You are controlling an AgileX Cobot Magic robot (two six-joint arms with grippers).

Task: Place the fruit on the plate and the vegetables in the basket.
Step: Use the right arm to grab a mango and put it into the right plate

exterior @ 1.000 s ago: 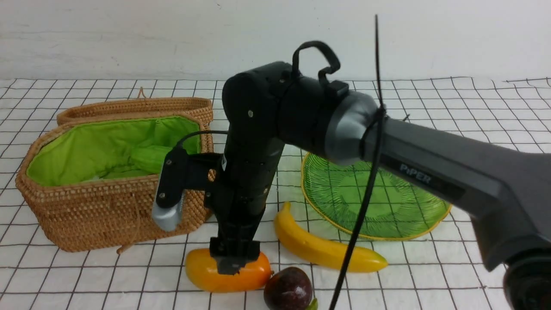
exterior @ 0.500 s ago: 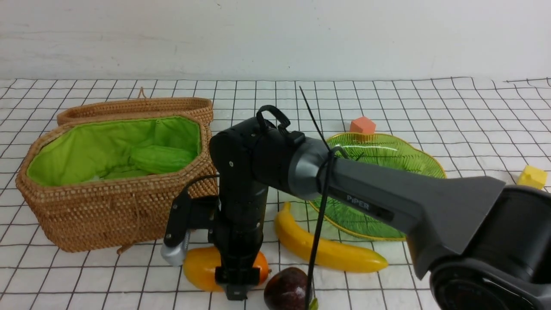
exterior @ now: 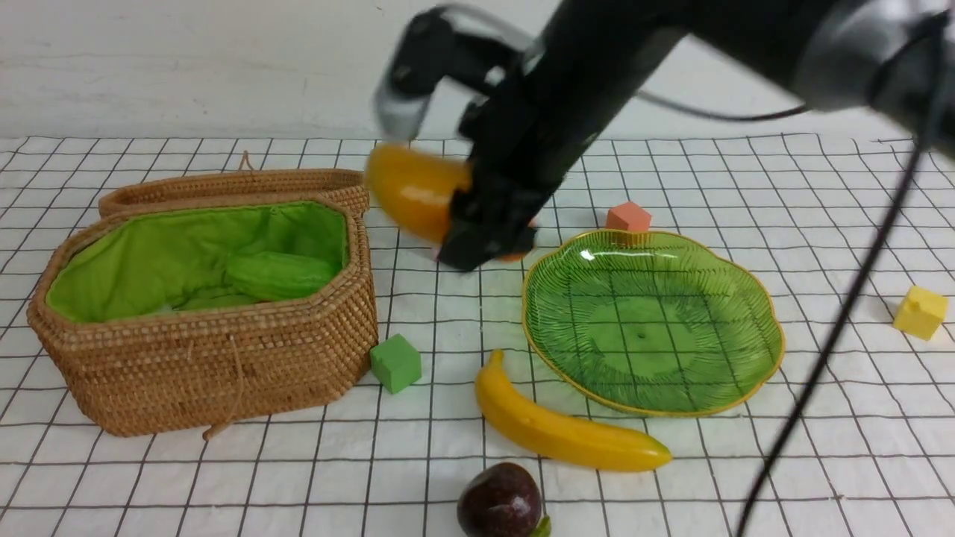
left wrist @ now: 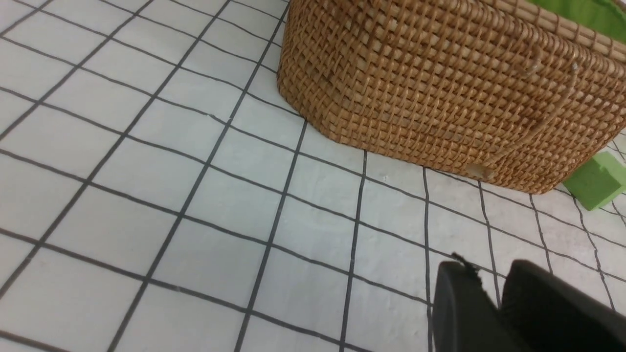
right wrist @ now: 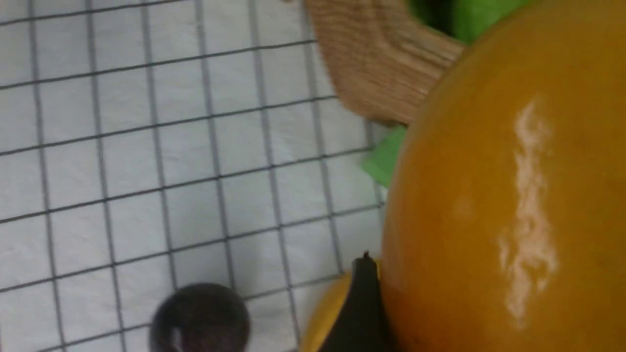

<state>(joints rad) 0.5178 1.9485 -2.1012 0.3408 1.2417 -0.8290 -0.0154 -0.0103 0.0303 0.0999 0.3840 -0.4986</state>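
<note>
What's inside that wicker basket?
A pale green gourd lies on its green lining. The basket's near wall hides the bottom, so anything else there cannot be seen.

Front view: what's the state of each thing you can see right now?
mango: in the air, clamped in right gripper
plate: empty
basket: open, gourd inside
banana: lying on table
purple ball: resting on table
left gripper: holding nothing

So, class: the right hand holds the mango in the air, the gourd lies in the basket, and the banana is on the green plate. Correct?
Not quite. The front view shows the banana on the cloth in front of the plate, not on it. The rest stands: the right hand holds the mango in the air, the gourd lies in the basket.
</note>
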